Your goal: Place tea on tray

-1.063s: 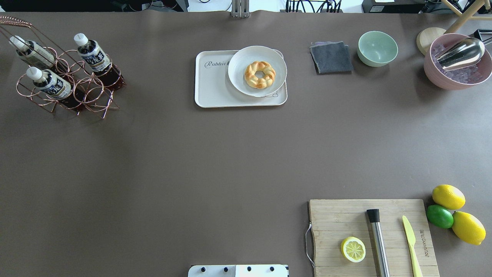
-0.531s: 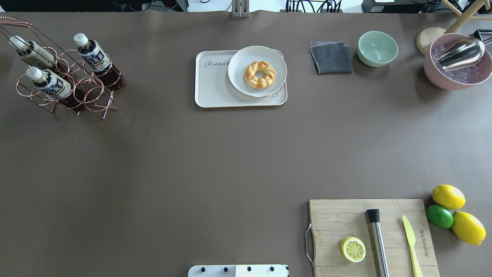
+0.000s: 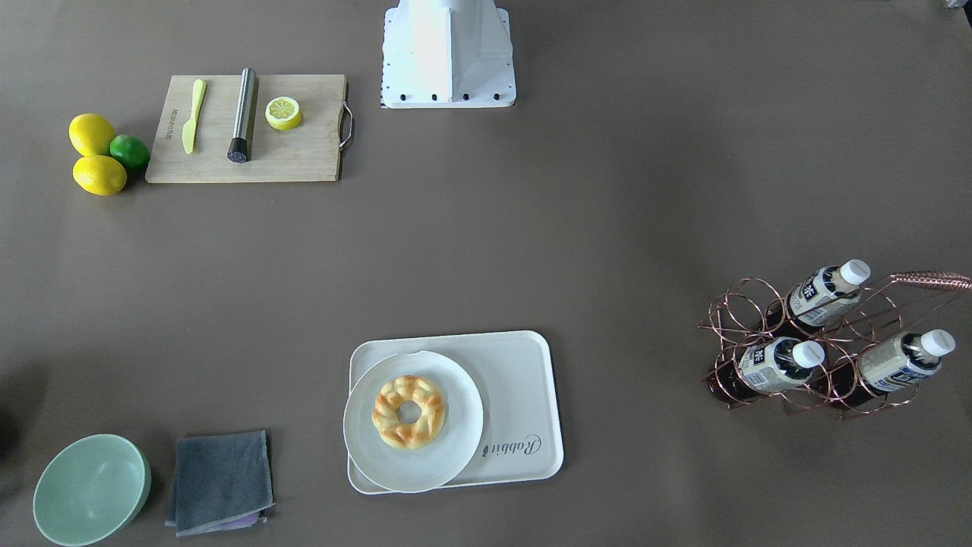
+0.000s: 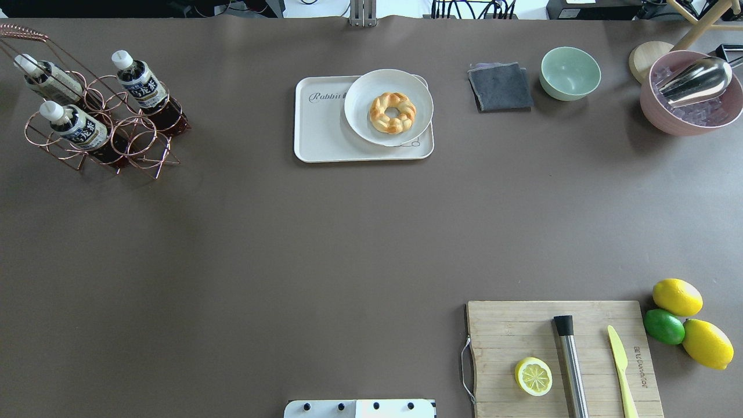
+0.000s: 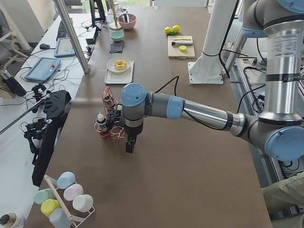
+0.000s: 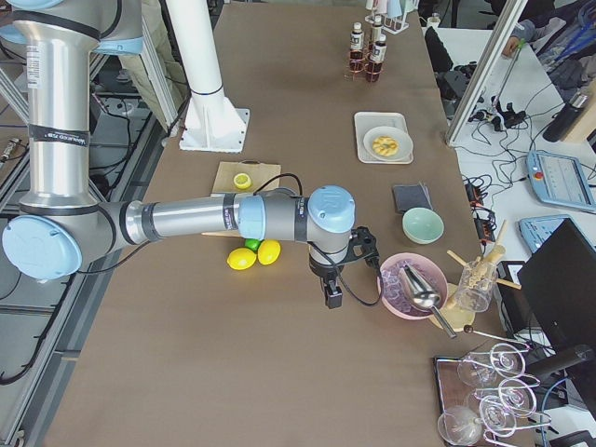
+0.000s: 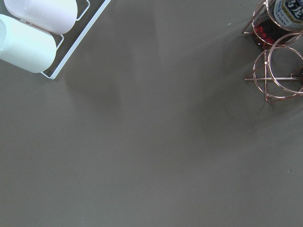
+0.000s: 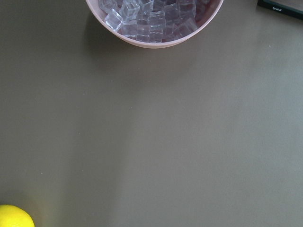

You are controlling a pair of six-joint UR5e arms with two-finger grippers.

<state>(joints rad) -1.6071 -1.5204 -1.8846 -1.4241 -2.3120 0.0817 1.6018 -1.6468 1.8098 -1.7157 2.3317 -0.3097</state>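
Observation:
Three tea bottles stand upright in a copper wire rack (image 4: pixel 136 145) at the table's far left: one (image 4: pixel 139 80), one (image 4: pixel 75 125) and one (image 4: pixel 49 78); they also show in the front-facing view (image 3: pixel 774 365). The white tray (image 4: pixel 325 136) sits at the far middle, with a round plate (image 4: pixel 363 125) holding a braided pastry (image 4: pixel 393 112) on its right part. My left gripper (image 5: pixel 129 145) hangs near the rack in the exterior left view. My right gripper (image 6: pixel 331 298) hangs near the pink bowl. I cannot tell whether either is open or shut.
A wooden board (image 4: pixel 505 337) with a lemon half, a steel muddler and a yellow knife lies front right, beside lemons and a lime (image 4: pixel 663 326). A grey cloth (image 4: pixel 500 87), a green bowl (image 4: pixel 570 72) and a pink ice bowl (image 4: pixel 691 119) stand far right. Cups (image 7: pixel 28 28) lie left of the rack.

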